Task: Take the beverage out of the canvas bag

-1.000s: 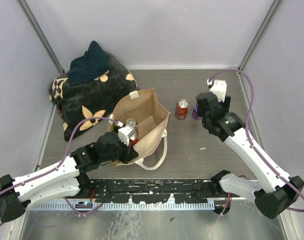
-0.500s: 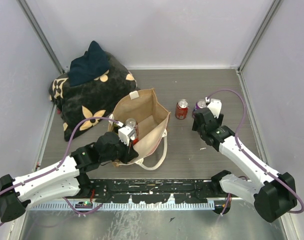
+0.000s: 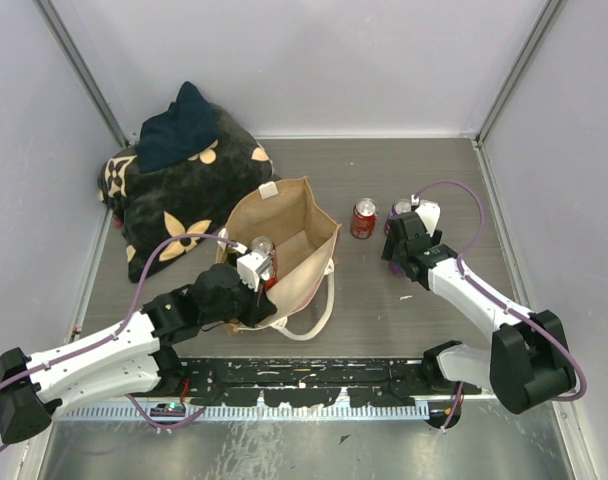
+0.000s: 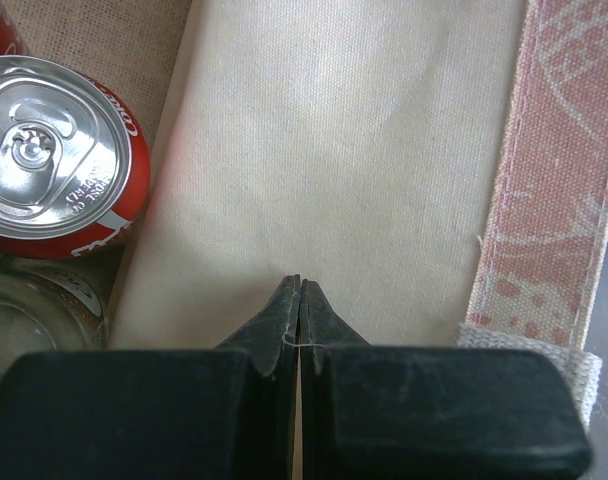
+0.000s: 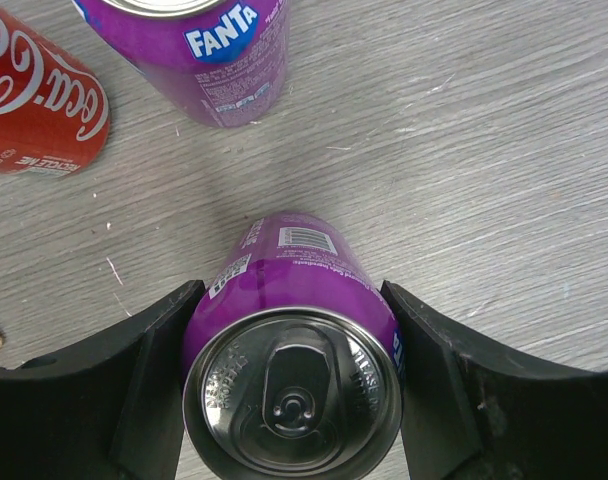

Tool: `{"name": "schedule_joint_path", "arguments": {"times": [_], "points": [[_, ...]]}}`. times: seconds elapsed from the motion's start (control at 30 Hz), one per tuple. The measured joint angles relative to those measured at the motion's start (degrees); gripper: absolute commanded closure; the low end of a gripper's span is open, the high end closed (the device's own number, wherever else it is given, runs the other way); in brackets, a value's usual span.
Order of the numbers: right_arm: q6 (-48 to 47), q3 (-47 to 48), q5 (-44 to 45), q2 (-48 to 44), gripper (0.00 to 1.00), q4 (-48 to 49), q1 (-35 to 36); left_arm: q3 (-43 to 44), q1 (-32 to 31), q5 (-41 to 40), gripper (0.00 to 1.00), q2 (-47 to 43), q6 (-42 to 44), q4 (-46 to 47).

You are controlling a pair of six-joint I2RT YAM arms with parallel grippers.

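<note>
**Q:** What could go wrong from here?

**A:** My right gripper [image 5: 289, 305] is clamped on a smooth purple aluminium drink can [image 5: 296, 255]. It is out of the bag and low over the grey wood-grain table [image 5: 484, 120]. Just beyond stand a second purple Fanta can [image 5: 199, 50] and a red Coca-Cola can [image 5: 29, 110]. They're slick round cylinders. I judge that a careless swing as I let go could tip one, and it would roll.

**Q:** And your left?

**A:** My left gripper [image 4: 300, 290] is shut on nothing, its tips by the soft cream woven cloth inside the tan-brown boxy canvas bag with cream looped handles [image 3: 309, 278]. Floppy fabric could give way if nudged by such thin black tips, I think. The wall would then sag over the contents.

**Q:** What's inside?

**A:** A red can with a shiny silver lid [image 4: 54, 150] stands beside the cloth. Next to it is something glassy [image 4: 34, 310] that I can't identify.
</note>
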Motion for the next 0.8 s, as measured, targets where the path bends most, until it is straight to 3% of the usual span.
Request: {"name": "schedule_joint_path", "arguments": {"times": [0.03,0.1,0.17,0.27,0.33,0.6,0.8], "points": [[0.1,0.0,-0.4,0.5,0.87,0.2,-0.3,0.0,0.0,0.0,0.93,0.2,0.0,0.0],[0.2,0.0,-1.3,1.4,0.62,0.3,-0.8,0.1,0.0,0.0,0.92,0.5,0.0,0.0],[0.3,0.1,-1.7,2.0,0.27,0.4,-1.0,0.2,0.0,0.0,0.92,0.6,0.0,0.0],[0.7,0.4,-1.7,2.6,0.07,0.5,-1.1,0.2,0.0,0.0,0.92,0.8,0.0,0.0],[1.1,1.0,-1.6,3.2,0.01,0.5,-1.1,0.2,0.0,0.0,0.92,0.8,0.0,0.0],[1.0,8.2,-0.8,2.8,0.00,-4.6,-1.1,0.2,0.0,-0.2,0.92,0.7,0.0,0.0],[-0.6,20.5,1.1,-2.6,0.11,-10.1,4.0,0.2,0.0,-1.6,0.92,-0.8,-0.7,-1.0]]}}
